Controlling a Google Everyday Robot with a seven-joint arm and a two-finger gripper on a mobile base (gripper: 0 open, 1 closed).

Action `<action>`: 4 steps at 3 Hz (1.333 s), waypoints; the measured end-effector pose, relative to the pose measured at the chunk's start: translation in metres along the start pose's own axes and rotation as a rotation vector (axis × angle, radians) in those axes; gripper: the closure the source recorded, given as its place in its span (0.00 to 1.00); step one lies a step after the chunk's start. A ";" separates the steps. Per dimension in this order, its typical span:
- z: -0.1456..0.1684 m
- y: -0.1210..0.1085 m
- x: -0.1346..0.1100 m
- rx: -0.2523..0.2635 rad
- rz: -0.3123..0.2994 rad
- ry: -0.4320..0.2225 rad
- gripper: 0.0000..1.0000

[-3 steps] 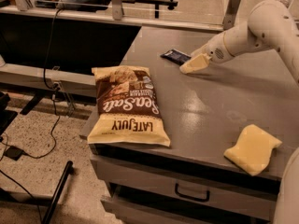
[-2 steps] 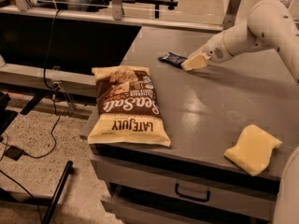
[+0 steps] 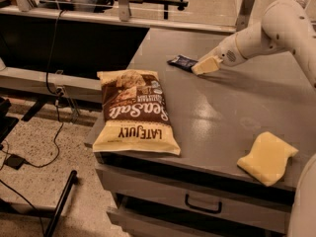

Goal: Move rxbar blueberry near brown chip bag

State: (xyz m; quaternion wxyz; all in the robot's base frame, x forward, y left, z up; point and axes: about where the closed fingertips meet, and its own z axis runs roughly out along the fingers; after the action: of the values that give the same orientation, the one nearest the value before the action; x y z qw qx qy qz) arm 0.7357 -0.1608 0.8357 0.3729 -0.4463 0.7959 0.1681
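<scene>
Grey table (image 3: pixel 222 107), flat top. Brown chip bag (image 3: pixel 134 111) lies flat at centre left of the frame, on the table's near left corner, its lower end at the front edge. Rxbar blueberry (image 3: pixel 181 61) sits at upper centre, near the far left edge, a short gap from the bag. Gripper (image 3: pixel 206 65) is at the bar's right end, touching it. Pale yellow block (image 3: pixel 267 157) lies at lower right, near the front edge.

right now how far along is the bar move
Done: the end effector is at the rxbar blueberry, toward the table's far edge. In hand: securing it; whether gripped, I cannot tell. Left: the bar lies apart from the brown chip bag, not yet moved near.
</scene>
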 end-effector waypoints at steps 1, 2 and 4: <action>-0.006 0.002 0.000 -0.013 -0.002 -0.029 1.00; -0.025 0.008 0.000 -0.044 -0.007 -0.087 1.00; -0.059 0.028 -0.001 -0.097 -0.042 -0.176 1.00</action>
State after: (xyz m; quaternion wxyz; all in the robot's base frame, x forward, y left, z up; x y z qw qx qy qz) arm 0.6865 -0.1799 0.8737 0.4229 -0.4639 0.7414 0.2373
